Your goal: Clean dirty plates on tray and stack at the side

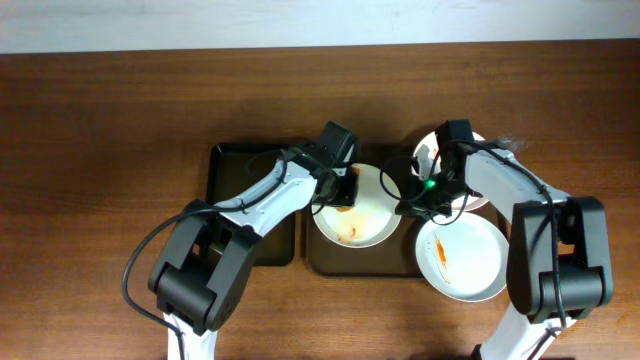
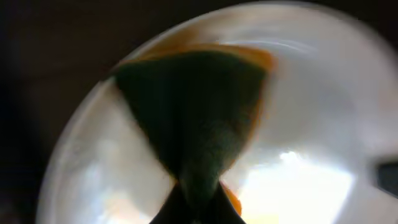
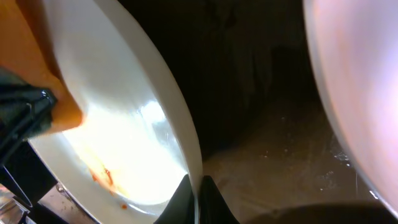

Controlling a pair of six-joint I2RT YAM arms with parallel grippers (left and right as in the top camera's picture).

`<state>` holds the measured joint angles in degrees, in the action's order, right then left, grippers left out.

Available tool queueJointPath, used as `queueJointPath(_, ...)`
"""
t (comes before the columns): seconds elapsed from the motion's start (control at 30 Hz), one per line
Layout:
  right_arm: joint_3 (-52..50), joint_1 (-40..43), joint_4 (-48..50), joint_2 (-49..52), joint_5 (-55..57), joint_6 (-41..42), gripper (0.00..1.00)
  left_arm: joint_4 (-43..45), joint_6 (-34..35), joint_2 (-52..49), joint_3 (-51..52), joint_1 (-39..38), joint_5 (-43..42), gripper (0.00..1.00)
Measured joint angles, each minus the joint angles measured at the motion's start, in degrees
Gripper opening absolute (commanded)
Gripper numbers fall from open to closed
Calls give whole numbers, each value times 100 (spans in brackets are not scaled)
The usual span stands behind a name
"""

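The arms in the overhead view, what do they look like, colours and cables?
Both have white links between chunky black joint housings. The left arm trails a thin black cable looping out beside its base. The right arm shows a small green light near its wrist. The left gripper and right gripper are black.

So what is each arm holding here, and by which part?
The left fingers pinch a green-and-orange sponge at its narrowed end; the right fingers pinch the middle plate by its rim.
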<state>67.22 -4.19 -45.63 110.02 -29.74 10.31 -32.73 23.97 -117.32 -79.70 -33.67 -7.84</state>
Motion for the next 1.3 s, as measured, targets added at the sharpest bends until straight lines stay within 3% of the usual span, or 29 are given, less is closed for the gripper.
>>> queueJointPath(0.1, -2, -11, -9, 0, -39, -4, 4, -597, 247, 4, -28, 0, 190, 0)
queueJointPath(0.17, -2, -20, -66, 0, -26, -31, 4, -1012, 313, 7, -42, 17, -358, 0)
queueJointPath(0.3, -7, -20, -85, 0, -37, -44, 4, -1099, 103, 4, -37, 42, -2216, 0)
queueJointPath(0.4, -7, -20, -114, 0, -37, -42, 4, -704, 7, 4, -22, 63, -2651, 0)
queueJointPath(0.53, -7, -20, -129, 0, -39, -44, 4, -682, -15, 2, -116, 251, -1952, 0)
queueJointPath(0.7, -11, -20, -111, 0, -7, -37, 4, -2559, -66, -4, -2055, 452, -898, 0)
queueJointPath(0.8, -11, -66, -59, 0, 170, -13, 19, -3423, -127, 87, -3110, 949, -800, 0)
queueJointPath(0.83, -11, -131, -13, 0, 256, 4, 28, -3589, -205, 98, -3235, 1097, -835, 0)
queueJointPath(0.93, -11, -437, 114, 0, 509, 57, 39, -3958, -470, 96, -3322, 1440, -1019, 0)
queueJointPath(1.0, -9, -708, 192, -4, 684, 125, 39, -4262, -713, 98, -3324, 1543, -1143, 0)
queueJointPath(1.03, -4, -835, 240, -24, 872, 175, 38, -4358, -798, 98, -3324, 1576, -1176, 0)
queueJointPath(1.13, 11, -1071, 264, -57, 1357, 372, 4, -4538, -1016, 98, -3324, 1816, -1263, 0)
queueJointPath(1.3, 20, -1141, 251, -46, 1469, 1106, 4, -4557, -1176, 98, -3311, 1825, -1274, 0)
